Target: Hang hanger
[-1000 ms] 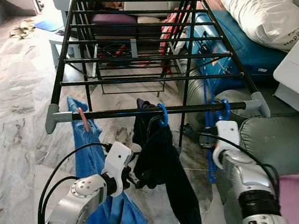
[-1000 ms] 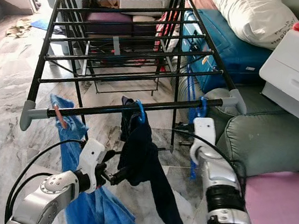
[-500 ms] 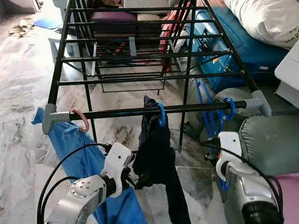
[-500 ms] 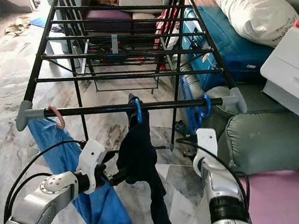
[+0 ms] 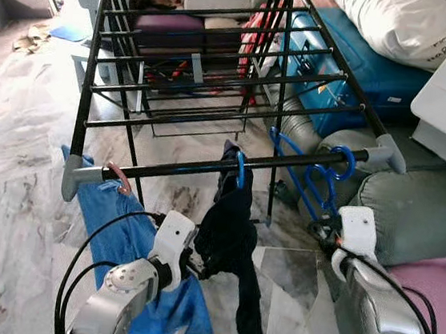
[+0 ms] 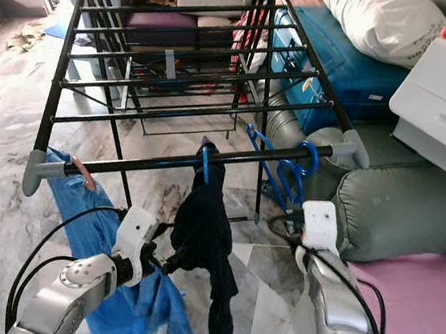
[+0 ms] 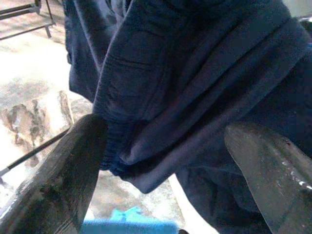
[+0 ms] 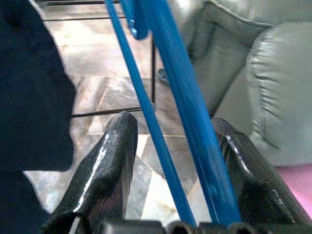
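Grippers sit low in front. The left gripper has its fingers apart beside the dark cloth. The right gripper has its fingers wide apart around the blue hanger. The hanger's hook is over the rack's front bar. A blue towel hangs further left.

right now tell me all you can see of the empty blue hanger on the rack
The blue hanger looks like thin plastic, bare of clothing. Its hook loops over the black front rail near the rack's grey right end cap. The body swings tilted toward the rack. The right gripper has its fingers open on either side of the hanger's bars.
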Motion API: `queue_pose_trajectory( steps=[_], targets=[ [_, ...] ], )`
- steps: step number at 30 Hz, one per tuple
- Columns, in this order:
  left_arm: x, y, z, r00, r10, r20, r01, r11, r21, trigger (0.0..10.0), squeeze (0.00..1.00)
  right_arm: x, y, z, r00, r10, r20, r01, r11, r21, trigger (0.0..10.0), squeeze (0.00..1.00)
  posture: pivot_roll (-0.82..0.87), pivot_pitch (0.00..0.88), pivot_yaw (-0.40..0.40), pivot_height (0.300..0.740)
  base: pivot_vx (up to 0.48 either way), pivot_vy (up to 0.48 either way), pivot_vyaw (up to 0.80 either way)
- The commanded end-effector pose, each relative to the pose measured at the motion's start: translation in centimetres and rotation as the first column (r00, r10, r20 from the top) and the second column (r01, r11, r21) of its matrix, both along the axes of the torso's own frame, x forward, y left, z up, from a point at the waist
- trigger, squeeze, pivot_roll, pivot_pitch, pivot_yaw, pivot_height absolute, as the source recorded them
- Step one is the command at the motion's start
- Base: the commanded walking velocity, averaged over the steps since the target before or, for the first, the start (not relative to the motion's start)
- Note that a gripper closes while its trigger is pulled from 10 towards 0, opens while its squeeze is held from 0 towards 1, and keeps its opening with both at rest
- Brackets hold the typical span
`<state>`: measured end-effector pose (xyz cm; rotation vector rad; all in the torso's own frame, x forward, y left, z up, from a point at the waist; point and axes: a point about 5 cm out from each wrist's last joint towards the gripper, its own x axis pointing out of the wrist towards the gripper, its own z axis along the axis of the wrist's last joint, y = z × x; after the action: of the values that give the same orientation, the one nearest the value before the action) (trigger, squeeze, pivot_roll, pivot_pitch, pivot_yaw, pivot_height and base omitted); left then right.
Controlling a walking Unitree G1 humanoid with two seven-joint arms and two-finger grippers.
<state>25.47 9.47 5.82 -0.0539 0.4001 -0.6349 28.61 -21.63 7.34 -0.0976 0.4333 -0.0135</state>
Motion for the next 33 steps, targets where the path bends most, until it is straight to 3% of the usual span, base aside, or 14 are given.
queue_pose_trajectory(
  steps=[1,10,21,25,28,33],
  targets=[
    [0.0,0.4,-0.2,1.0,0.019,-0.002,-0.019,1.0,0.015,10.0,0.0,-0.6,-0.4,0.6,0.999,-0.022,0.036,0.022,1.0,-0.001,10.0,1.0,-0.08,0.097,0.043,0.74,0.0,0.0,0.0],
    [-0.1,0.5,-0.2,0.997,0.077,0.022,-0.078,0.997,0.009,10.0,0.0,-2.8,0.6,1.7,0.988,-0.014,0.156,0.02,0.999,-0.038,10.0,1.0,-0.1,0.11,0.039,0.74,0.0,0.0,0.0],
    [0.0,0.4,-0.3,0.997,0.07,0.025,-0.07,0.997,0.027,10.0,0.0,-2.7,1.4,2.0,0.985,0.044,0.164,-0.036,0.998,-0.054,10.0,1.0,-0.09,0.106,0.037,0.74,0.0,0.0,0.0],
    [0.1,0.6,-0.1,0.995,0.092,0.048,-0.093,0.995,0.036,10.0,0.0,-2.6,0.9,3.4,0.966,0.054,0.251,-0.013,0.987,-0.159,10.0,1.0,-0.09,0.107,0.039,0.74,0.0,0.0,0.0],
    [0.3,0.8,0.3,0.988,0.125,0.088,-0.128,0.991,0.026,10.0,0.0,-3.1,0.2,4.1,0.956,-0.011,0.294,0.09,0.962,-0.258,10.0,1.0,-0.09,0.107,0.041,0.74,0.0,0.0,0.0],
    [0.3,0.9,0.4,0.983,0.148,0.111,-0.156,0.986,0.064,10.0,0.0,-4.0,2.5,4.2,0.943,0.089,0.322,0.009,0.956,-0.293,10.0,1.0,-0.08,0.106,0.036,0.74,0.0,0.0,0.0]
  ],
)
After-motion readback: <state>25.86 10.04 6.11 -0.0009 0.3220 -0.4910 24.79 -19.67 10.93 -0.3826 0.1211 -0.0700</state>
